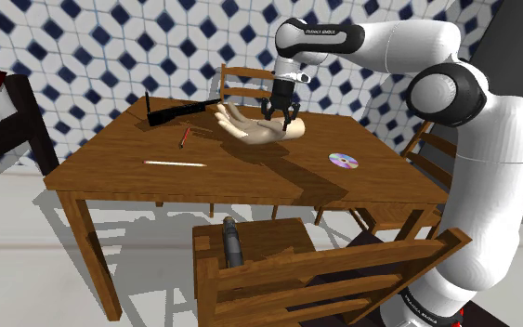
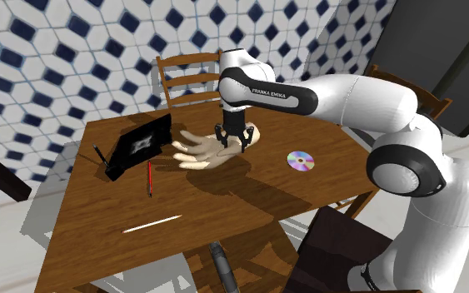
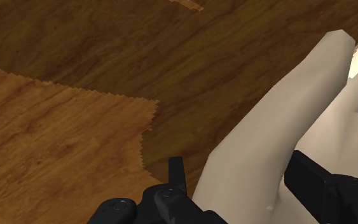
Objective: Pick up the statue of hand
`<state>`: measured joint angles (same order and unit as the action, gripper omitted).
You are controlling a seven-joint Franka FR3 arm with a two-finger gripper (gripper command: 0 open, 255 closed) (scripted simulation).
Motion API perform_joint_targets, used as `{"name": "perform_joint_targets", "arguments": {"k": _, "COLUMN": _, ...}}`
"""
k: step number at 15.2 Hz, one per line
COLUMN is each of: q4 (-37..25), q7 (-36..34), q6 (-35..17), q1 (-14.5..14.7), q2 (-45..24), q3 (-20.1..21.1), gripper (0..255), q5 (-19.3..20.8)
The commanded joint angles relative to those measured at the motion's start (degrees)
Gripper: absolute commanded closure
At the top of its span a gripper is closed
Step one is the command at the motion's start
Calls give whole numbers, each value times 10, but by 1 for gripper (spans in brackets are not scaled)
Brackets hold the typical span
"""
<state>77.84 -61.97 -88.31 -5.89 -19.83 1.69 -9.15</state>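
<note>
A pale beige hand statue (image 1: 248,129) (image 2: 197,151) lies flat on the wooden table (image 1: 250,186), its fingers pointing toward the shoulder view's left. My black gripper (image 1: 282,115) (image 2: 233,143) comes straight down on the statue's wrist end. In the wrist view the statue (image 3: 266,140) runs between the two black fingers (image 3: 176,170), which stand open around it, so the gripper (image 3: 238,173) is not yet shut on it. The statue rests on the tabletop.
A black flat device (image 1: 180,111) (image 2: 141,145) lies beyond the statue's fingertips. A red pen (image 1: 185,137) (image 2: 150,177), a white stick (image 1: 176,163) (image 2: 152,223) and a disc (image 1: 344,160) (image 2: 300,161) lie on the table. Wooden chairs (image 1: 247,84) (image 1: 287,274) stand around it.
</note>
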Motion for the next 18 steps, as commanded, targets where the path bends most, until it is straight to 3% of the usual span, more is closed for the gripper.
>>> {"name": "perform_joint_targets", "arguments": {"k": 1, "q4": 2, "q7": 1, "q6": -1, "q1": 0, "q2": -1, "q3": 1, "gripper": 255, "q5": -1}}
{"name": "perform_joint_targets", "arguments": {"k": 18, "q4": -176, "q7": -20, "q6": 136, "q1": -2, "q2": -41, "q3": 2, "gripper": 255, "q5": -2}}
